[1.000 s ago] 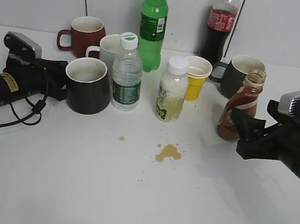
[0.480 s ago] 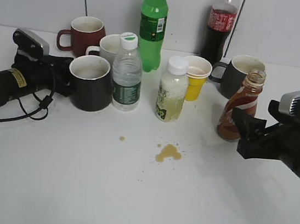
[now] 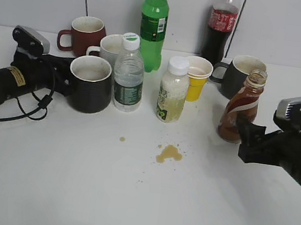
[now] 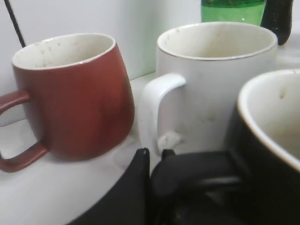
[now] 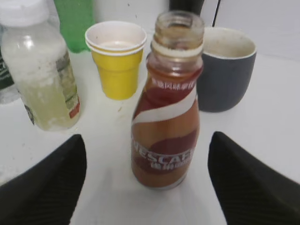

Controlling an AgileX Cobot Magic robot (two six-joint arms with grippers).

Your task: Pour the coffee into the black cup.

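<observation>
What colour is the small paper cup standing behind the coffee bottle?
The paper cup is yellow with a white inside; the right wrist view shows it best.

The coffee (image 5: 167, 117) is brown with a white swirl label. Left of it sit a yellow paper cup (image 5: 117, 63) and a cloudy pale bottle (image 5: 40, 70); behind it, a dark grey mug (image 5: 225, 72). Far left, the black cup (image 3: 90, 84) has an off-white inside, near a maroon mug (image 4: 70, 98) and white mug (image 4: 211, 89).

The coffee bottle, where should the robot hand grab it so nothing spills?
Probably around the labelled belly of the coffee bottle, one finger on each side, coming straight in level from the front. It stands upright with no cap, and the open right gripper is lined up just short of it, so keeping it upright matters.
</observation>
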